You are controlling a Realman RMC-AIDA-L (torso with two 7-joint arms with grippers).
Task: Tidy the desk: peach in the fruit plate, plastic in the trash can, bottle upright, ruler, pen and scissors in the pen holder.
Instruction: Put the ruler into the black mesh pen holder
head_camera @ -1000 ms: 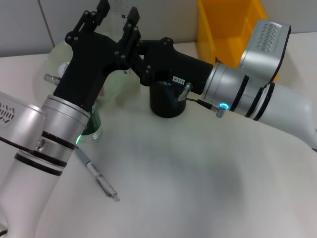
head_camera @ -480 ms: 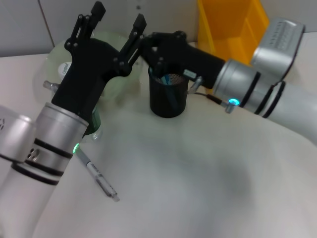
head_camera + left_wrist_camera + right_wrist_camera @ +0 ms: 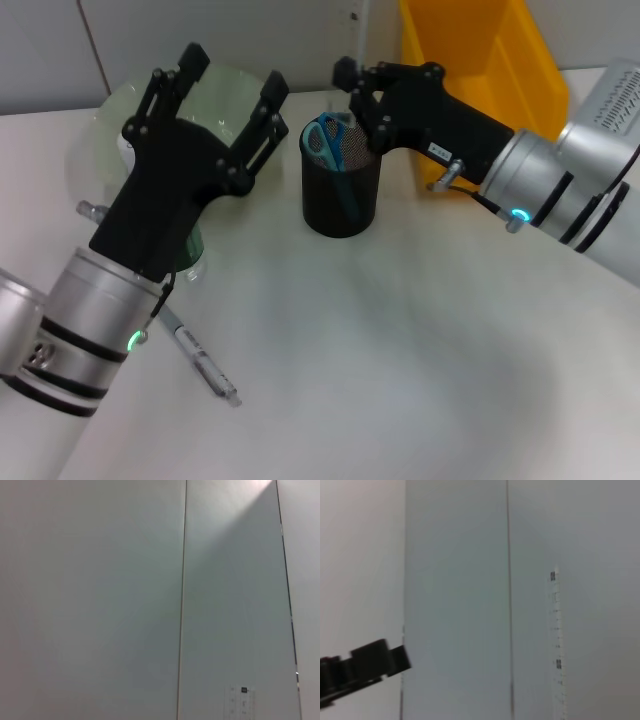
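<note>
A: How is the left claw (image 3: 233, 78) set?

B: It is spread wide and nothing is held. It is raised above the fruit plate (image 3: 95, 135), and the plate is not touched.

A: And the right claw (image 3: 352, 78)?

B: It is poised at the rim of the pen holder (image 3: 340, 205), on the far side. It is clamped shut. A clear ruler (image 3: 358, 30) is seen rising upright just behind it, so the ruler is probably gripped or just beside the grip.

A: How should the step be done well?

B: Judged from this, the ruler is to be seated in the holder. It should be kept vertical and lowered clear of the scissors (image 3: 326, 140), whose blue handles are already lodged at the nearer rim. Release should be left until the lower end is well inside.

A: What is left outside?

B: 1 pen (image 3: 197, 357) is lying on the worktop (image 3: 400, 350) near the left arm, and a green bottle (image 3: 190, 250) is partly hidden beneath that arm.
</note>
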